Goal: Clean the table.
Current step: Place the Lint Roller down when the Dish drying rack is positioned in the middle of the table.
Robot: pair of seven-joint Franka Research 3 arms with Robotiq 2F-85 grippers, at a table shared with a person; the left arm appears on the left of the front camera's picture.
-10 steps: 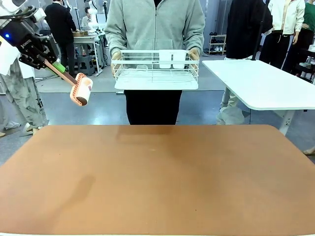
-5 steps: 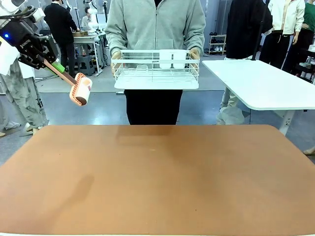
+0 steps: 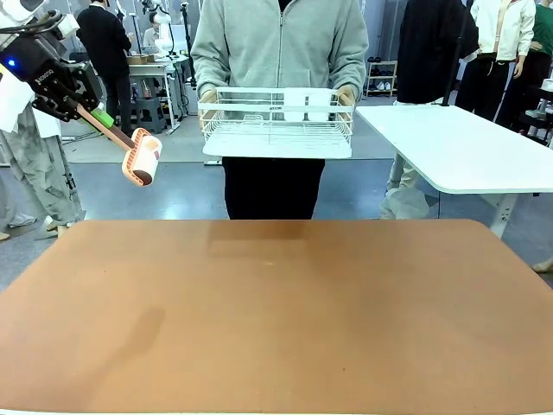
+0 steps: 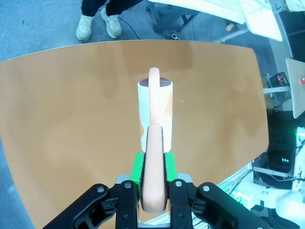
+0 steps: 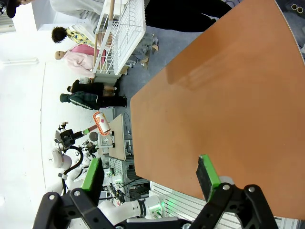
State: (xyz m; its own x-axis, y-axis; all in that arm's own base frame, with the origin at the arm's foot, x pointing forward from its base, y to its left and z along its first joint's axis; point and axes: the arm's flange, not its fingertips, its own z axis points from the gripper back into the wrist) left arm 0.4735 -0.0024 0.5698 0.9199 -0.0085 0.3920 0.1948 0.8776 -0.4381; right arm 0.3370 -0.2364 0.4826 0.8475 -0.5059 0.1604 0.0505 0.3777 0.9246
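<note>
The reddish-brown tabletop [image 3: 285,320] is seen across the lower part of the front view, its surface bare. At the far side a person in a grey jacket [image 3: 278,39] is standing, and a white wire dish rack [image 3: 276,123] is held by both hands in front of the body, above the floor and behind the far edge of the tabletop. A smaller white table [image 3: 458,143] is placed to the right, apart from the brown one. The left tool [image 3: 86,111] is raised at the upper left, beyond the tabletop's left corner, and is closed tightly on the handle of a lint roller [image 3: 143,157]; the roller head hangs lower, in the air. In the right wrist view the right tool [image 5: 152,179] is spread wide with nothing between its green pads [image 5: 208,176].
</note>
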